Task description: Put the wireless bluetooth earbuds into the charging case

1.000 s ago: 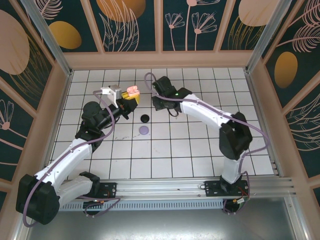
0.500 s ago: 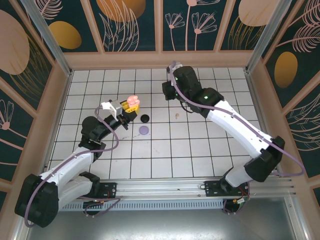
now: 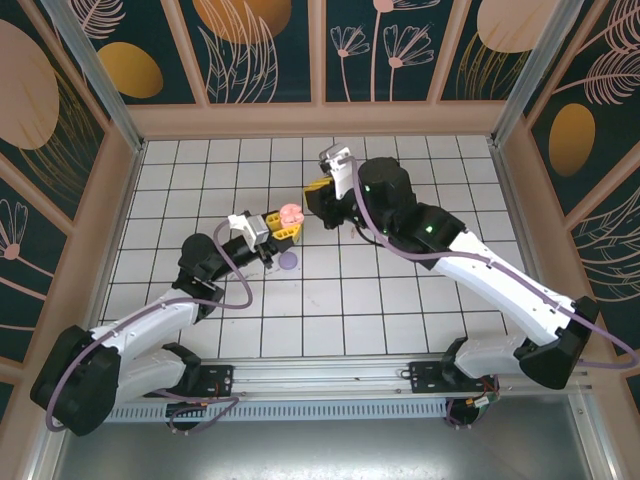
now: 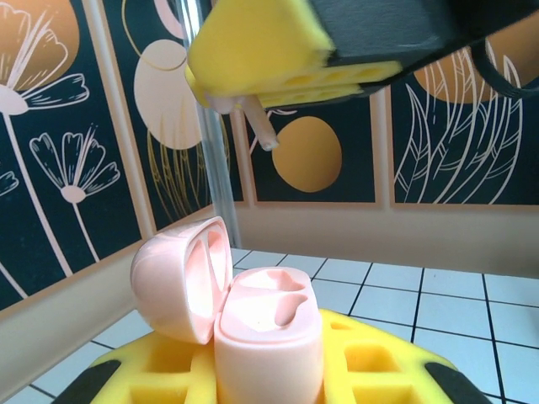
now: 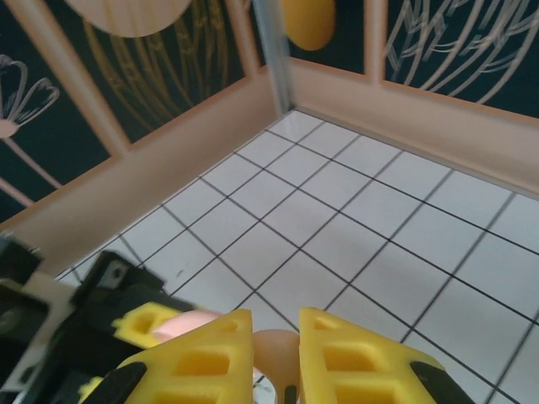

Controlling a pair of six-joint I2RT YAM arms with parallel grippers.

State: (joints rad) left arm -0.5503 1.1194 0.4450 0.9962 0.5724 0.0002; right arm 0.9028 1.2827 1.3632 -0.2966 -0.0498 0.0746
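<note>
We see the left gripper (image 3: 286,221) pinching the case (image 4: 268,337), the right gripper (image 3: 315,192) pinching an earbud (image 4: 257,124) above: lower it straight into its socket (image 4: 285,305), slowly.

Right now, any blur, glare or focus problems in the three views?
Left wrist: pink charging case fairly sharp, no glare; pale pink earbud above it slightly soft. Right wrist: right end effector soft at the bottom edge, tiles beyond slightly blurred by motion. Top external: even light, faint shadows, no blur.
</note>
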